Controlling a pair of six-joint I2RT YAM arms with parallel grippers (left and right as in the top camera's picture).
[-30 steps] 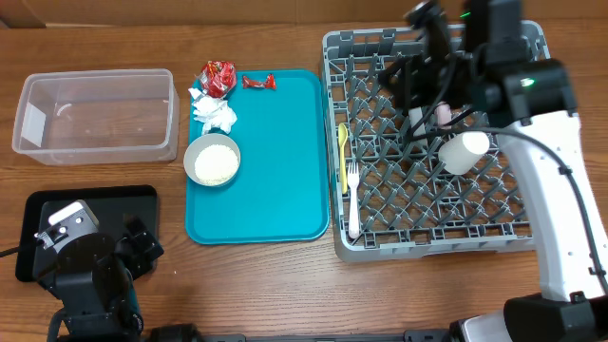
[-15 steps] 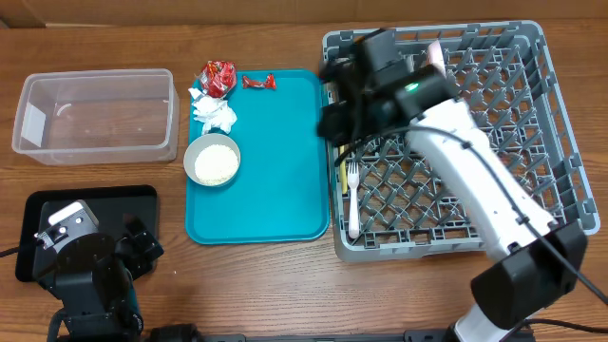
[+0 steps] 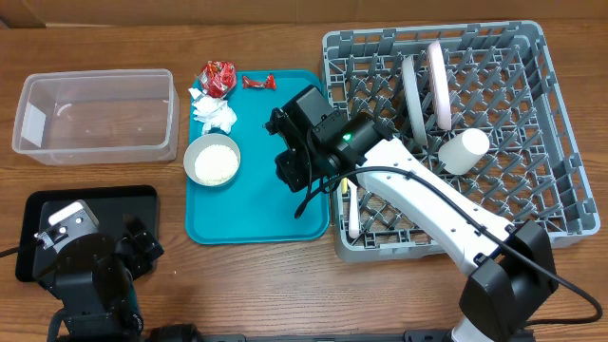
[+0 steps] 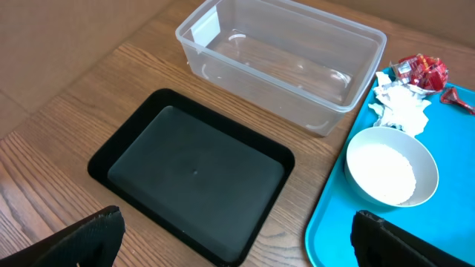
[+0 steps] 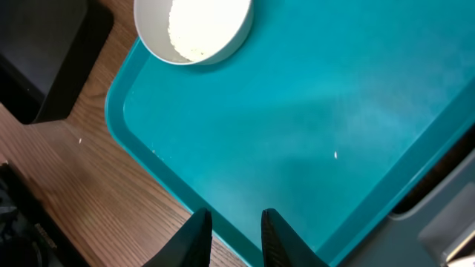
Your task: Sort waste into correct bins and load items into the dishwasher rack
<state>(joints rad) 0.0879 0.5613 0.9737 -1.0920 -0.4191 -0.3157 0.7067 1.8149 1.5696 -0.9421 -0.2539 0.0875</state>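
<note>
Right gripper [image 5: 235, 219] narrowly parted, empty; left gripper [image 4: 234, 222] wide; white fork [image 3: 353, 220] lengthwise front-to-back.

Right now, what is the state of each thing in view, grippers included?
clear tub: empty.
black tray: empty.
cream bowl: on the teal tray, holds white grains.
napkin: crumpled, on the tray.
red wrappers: crinkled, at the tray's far edge.
grey plate, white plate: upright in the rack.
cup: on its side in the rack.
fork: lying flat in the rack.
left gripper: wide open, empty.
right gripper: slightly open, empty, over the tray.
</note>
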